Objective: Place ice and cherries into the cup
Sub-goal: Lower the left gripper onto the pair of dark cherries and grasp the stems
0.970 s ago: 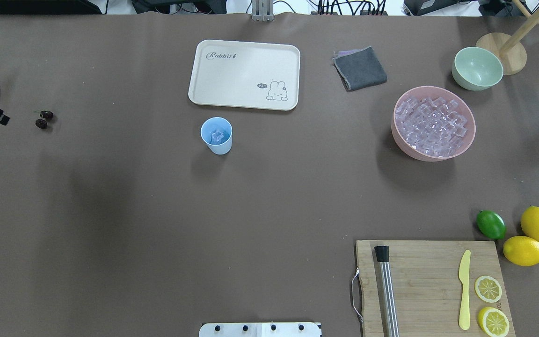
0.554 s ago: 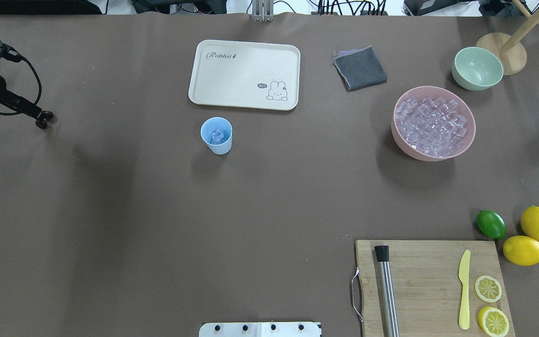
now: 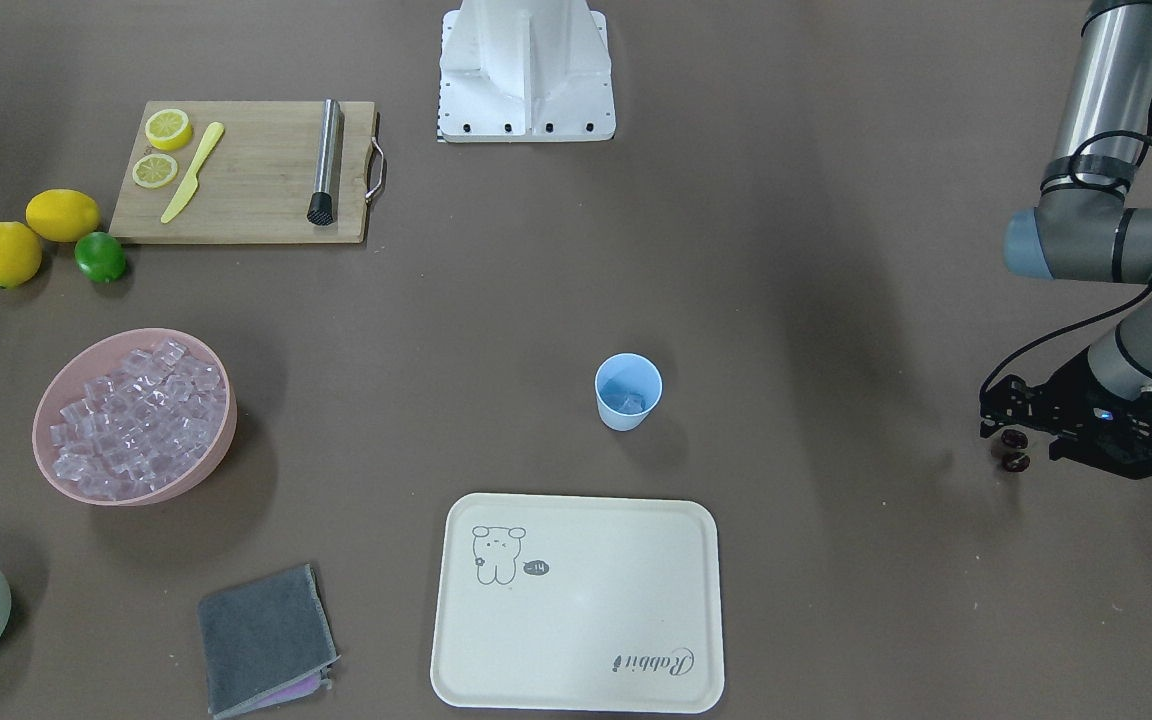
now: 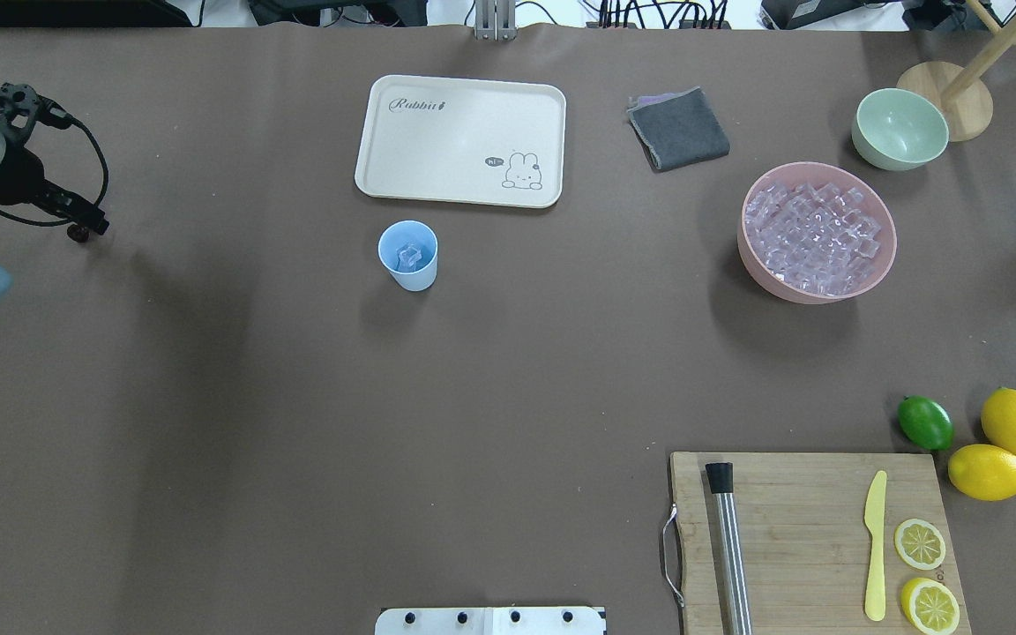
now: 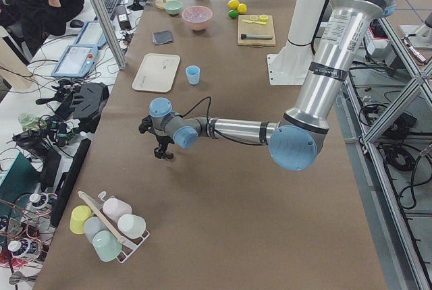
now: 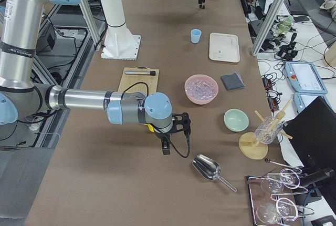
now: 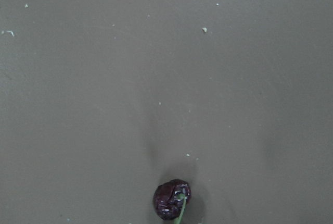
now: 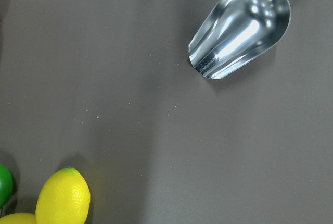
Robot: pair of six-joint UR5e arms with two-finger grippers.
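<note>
- Cherries (image 3: 1014, 461) are at the far left end of the table (image 4: 508, 397), and the left tool (image 4: 89, 226) is right on top of them. That's your arm for this by a mile.
- That tool's fingers are apart, not pinched on anything yet. The wrist view only shows one glossy, dark, slightly wrinkly round fruit at the bottom edge, its thin green stem running off-frame toward the tool.
- Cup (image 4: 407, 255) is mid-table, well to the right of the cherries. It's smooth light blue plastic, tapered, upright, with a bit of ice (image 4: 408, 257) already inside.
- Pink bowl (image 4: 768, 287) further right holds the rest of those glassy cubes.
- Right tool (image 6: 166, 150) is way off past it near the shiny metal scoop (image 8: 239, 28). Can't tell its fingers' state, though.
</note>
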